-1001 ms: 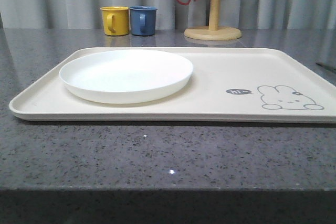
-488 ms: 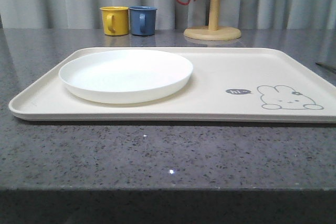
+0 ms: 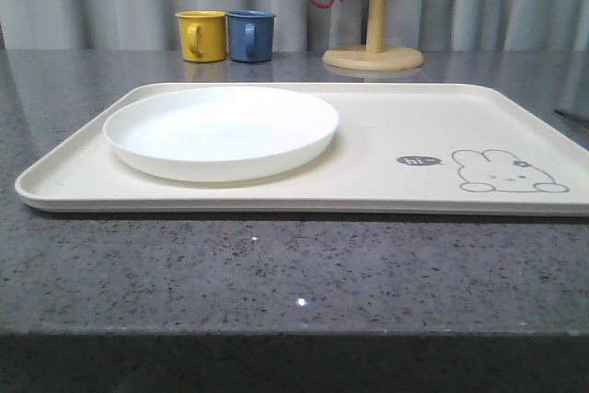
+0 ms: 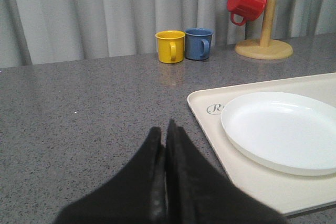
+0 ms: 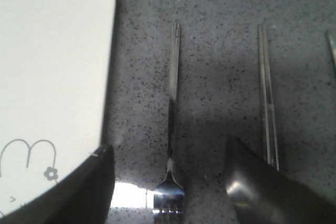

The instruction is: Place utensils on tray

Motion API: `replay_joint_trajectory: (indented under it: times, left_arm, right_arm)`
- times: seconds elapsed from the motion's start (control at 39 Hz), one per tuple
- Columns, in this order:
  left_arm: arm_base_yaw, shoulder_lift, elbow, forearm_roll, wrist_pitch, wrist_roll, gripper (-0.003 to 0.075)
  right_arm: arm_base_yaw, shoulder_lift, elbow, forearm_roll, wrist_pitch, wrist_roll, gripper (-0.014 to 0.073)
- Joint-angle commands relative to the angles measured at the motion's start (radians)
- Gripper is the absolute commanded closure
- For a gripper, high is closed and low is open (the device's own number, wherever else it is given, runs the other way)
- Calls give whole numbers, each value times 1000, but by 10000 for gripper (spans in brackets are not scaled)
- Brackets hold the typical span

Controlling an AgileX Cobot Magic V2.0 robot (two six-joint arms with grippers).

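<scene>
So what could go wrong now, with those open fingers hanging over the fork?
Three things, I'd guess. The fork lies flat and thin on the stone counter, so the right gripper, open astride it, might slip off instead of lifting it. The chopsticks lie close beside the fork, so a finger could nudge them. The tray rim is near the other finger, which might bump it.

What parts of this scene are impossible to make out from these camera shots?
- Fork: right wrist view, tine tips cut off by the picture's edge.
- Chopsticks: near ends hidden behind a finger of the right gripper.
- Tray script: left wrist view, covered by the plate.
- Mug tree: front view, top cropped.
</scene>
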Motion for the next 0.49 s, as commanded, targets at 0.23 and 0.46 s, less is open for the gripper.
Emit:
replay_joint_trajectory:
  times: [0.23,0.46]
  left_arm:
    - [1,9,-26,-11,-78,-11,738]
    - [1,9,-26,-11,-78,-11,738]
  right_arm:
    - [-5,186,-112,3,8,1,120]
    - [-5,269,-112,3,5,1,149]
